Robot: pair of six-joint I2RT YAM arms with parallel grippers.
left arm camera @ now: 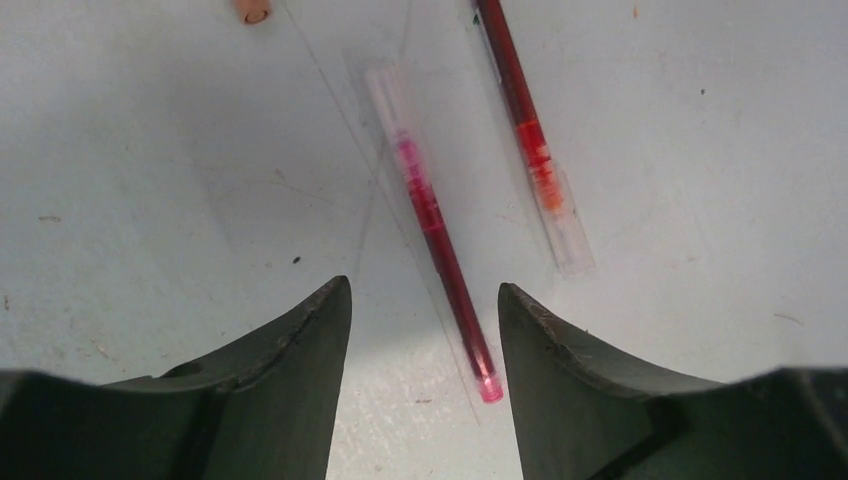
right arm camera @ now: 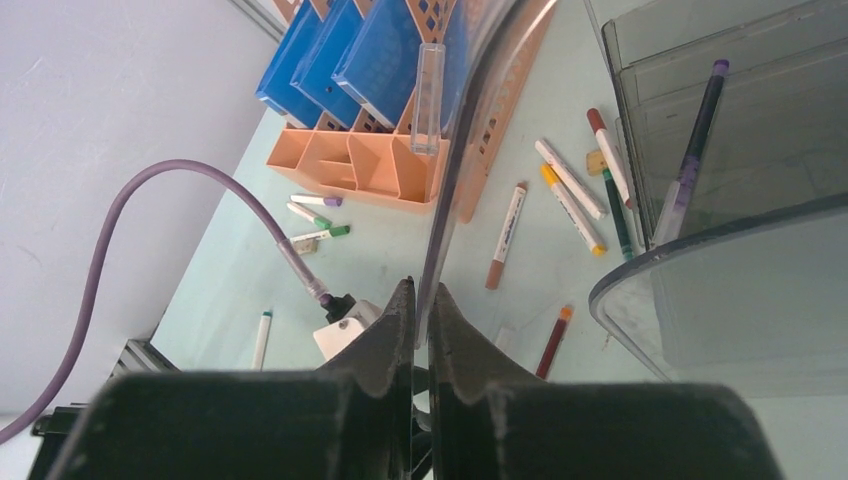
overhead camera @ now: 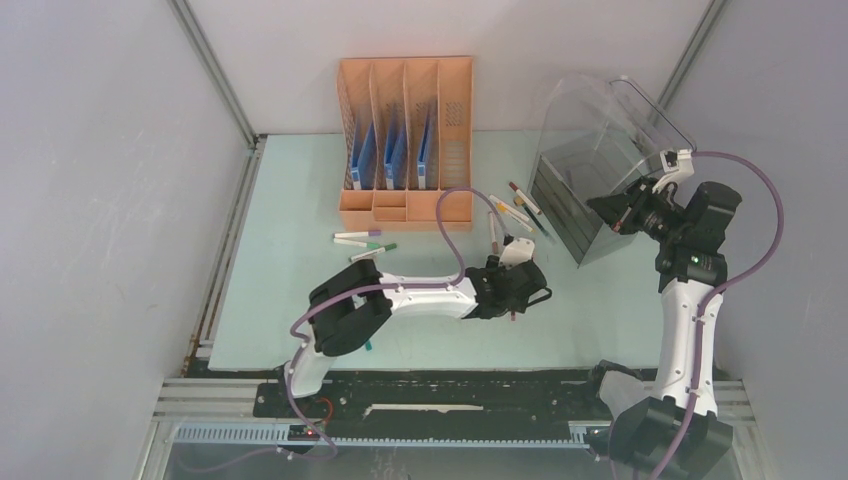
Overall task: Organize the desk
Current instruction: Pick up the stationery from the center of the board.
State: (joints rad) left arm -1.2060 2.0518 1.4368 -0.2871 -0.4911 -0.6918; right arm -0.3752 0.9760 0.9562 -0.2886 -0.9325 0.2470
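Mostly undone: pens (overhead camera: 515, 210) litter the desk (overhead camera: 290, 250); left gripper (left arm camera: 422, 292) gapes astride a red pen (left arm camera: 440, 255), right gripper (right arm camera: 422, 295) pinches the clear bin lid (right arm camera: 447, 195).

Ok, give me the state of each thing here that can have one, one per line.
Left gripper: open, jaws either side of the red pen.
Red pen: flat on the desk, not gripped.
Right gripper: shut on the bin lid.
Bin lid: raised, pinched at its edge.
File rack: upright, blue folders in three slots.
Purple pen: leaning inside the bin.
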